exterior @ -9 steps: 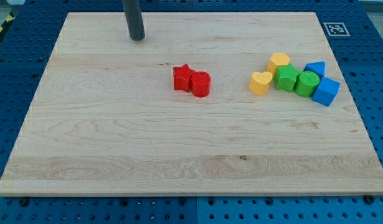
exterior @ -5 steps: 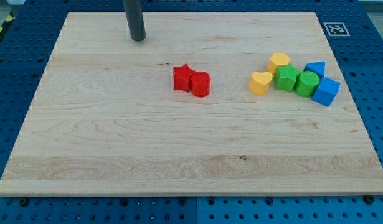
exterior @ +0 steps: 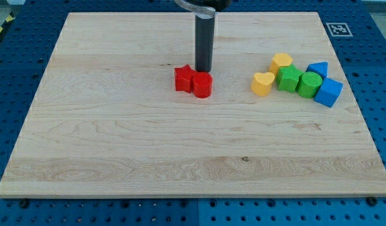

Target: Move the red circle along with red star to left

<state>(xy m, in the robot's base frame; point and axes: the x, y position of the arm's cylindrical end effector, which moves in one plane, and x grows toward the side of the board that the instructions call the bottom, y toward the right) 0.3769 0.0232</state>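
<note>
Tip-wise, you've got my tip sitting just behind the red circle, right by the red star; it's a bare rod, nothing held. Those two touch mid-board. Off to the view's right you'll see a clump: yellow heart, yellow block, two greens, two blues

one raised view, whole board
</note>
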